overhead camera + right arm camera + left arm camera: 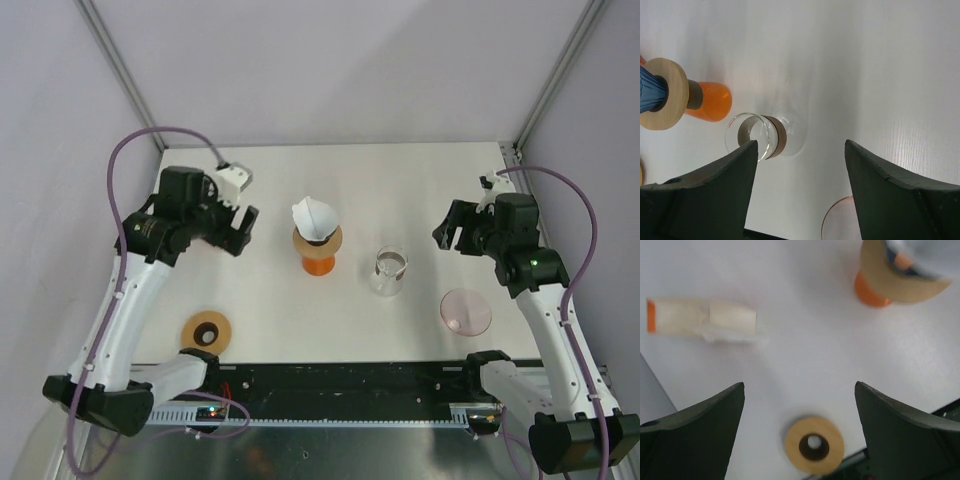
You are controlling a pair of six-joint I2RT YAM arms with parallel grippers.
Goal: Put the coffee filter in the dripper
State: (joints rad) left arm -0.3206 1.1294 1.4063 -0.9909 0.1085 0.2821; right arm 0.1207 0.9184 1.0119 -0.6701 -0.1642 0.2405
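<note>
A matte white tabletop (pixel 420 180) fills the middle of the overhead view, closed in by plain pale lilac walls (pixel 330 70), with bare aluminium frame posts (pixel 120 70) running up at the back corners. A black slotted rail (pixel 340 378) runs along the near edge, where the arm bases are bolted. The white folded paper coffee filter (pixel 313 217) sits in the top of the orange dripper with a round wooden collar (pixel 318 252), near the table's centre, and its peak sticks up above the collar. Just right of the dripper stands a small clear glass vessel with a brown band (pixel 762 137). Further right and nearer the front lies a shallow translucent pink dish (pixel 466 311). A flat wooden ring with a dark centre hole (pixel 814 444) lies at the front left, well apart from the dripper. The left wrist camera also shows a short beige object with an orange end (pixel 702 319) lying on the surface. The left gripper (pixel 240 232) hangs above the table to the left of the dripper, its jaws spread wide with nothing between them. The right gripper (pixel 447 235) hangs on the far right, beyond the glass vessel, its jaws also apart and empty. Purple cables (pixel 120 190) loop from both arms.
</note>
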